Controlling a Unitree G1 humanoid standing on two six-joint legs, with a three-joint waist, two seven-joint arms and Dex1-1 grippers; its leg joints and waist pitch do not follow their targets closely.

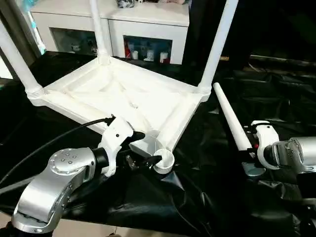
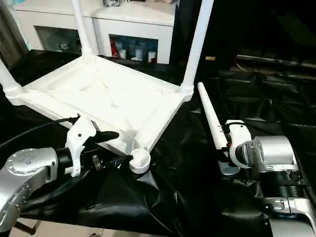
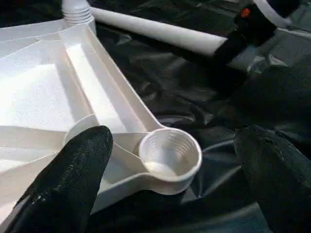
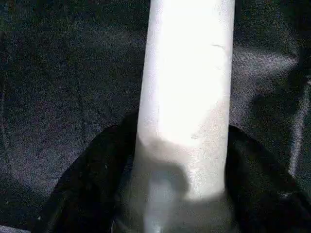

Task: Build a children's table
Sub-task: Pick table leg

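The white tabletop lies upside down on black sheeting, ribbed side up. Three white legs stand in its corner sockets: one at the left, one at the back, one at the right. The near corner socket is empty. My left gripper is open around that corner, one finger over the tabletop's ribs and the other off its edge. The fourth leg lies on the sheeting to the right, pointing away from me. My right gripper is shut on its near end.
Black sheeting covers the big table and wrinkles around the work. A white cabinet with glass-fronted shelves stands behind. The sheeting's front edge and a strip of floor show at the bottom left.
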